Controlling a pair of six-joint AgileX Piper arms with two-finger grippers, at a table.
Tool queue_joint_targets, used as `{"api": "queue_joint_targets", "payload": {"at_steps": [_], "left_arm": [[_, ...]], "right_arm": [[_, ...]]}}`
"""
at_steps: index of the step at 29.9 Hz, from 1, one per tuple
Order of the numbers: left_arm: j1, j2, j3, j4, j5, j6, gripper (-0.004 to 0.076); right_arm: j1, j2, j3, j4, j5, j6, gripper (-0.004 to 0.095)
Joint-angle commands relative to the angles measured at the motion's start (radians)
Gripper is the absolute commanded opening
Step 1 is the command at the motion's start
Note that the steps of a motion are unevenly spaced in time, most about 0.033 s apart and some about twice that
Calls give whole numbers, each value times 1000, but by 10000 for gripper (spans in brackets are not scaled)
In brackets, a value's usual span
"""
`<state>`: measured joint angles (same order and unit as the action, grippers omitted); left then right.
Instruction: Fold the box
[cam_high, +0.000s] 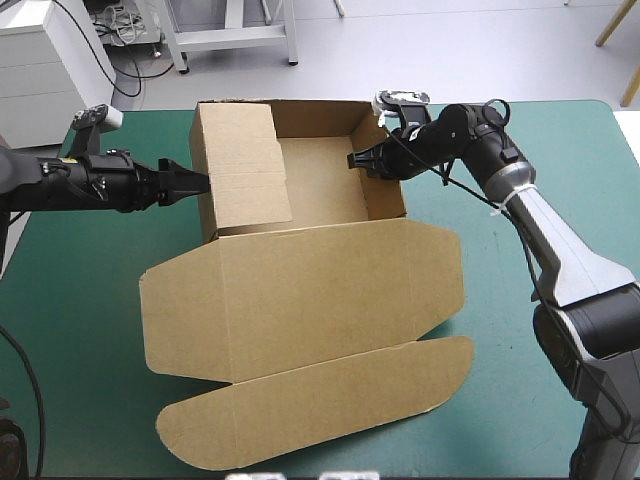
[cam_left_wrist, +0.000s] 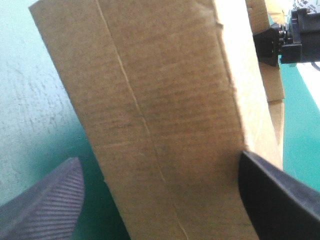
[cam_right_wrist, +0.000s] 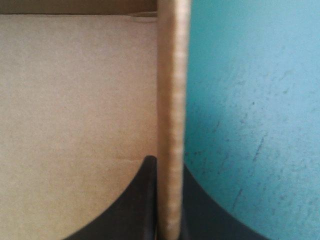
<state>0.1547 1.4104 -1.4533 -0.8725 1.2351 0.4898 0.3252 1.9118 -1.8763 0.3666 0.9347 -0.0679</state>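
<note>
On the table's left side, the left gripper spreads its fingers either side of the box's left wall flap. The box sits mid-table, lid flat nearward. Rightward, the right gripper pinches the upright right wall.

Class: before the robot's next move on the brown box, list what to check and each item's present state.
1. Right hand shut on the brown cardboard box's right wall: ok.
2. Left hand gripping the left side: not ok, its black fingers stand open either side of the board.
3. Wide left flap tucked flat against its wall: not ok, it leans inward.
4. Flat lid clear of both hands: ok.
5. Flap's lower edge seated inside: cannot tell.
</note>
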Motion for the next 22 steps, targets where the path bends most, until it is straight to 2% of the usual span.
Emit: {"api": "queue_joint_targets", "payload": {"at_steps": [1,9,15,22], "left_arm": [[-8,-36,-32,-89,39,-4,599],[-8,-36,-32,-84,39,-4,600],[-8,-36,-32,-22,39,-55,599],[-80,-36,36,108,39,-147,599]], "right_arm": [[9,-61,-29,43,-46,6,-18],[16,-61,-29,54,-46,29,-18],[71,-61,-29,57,-68,31,-18],[137,-61,-29,-27,-110,60,-18]]}}
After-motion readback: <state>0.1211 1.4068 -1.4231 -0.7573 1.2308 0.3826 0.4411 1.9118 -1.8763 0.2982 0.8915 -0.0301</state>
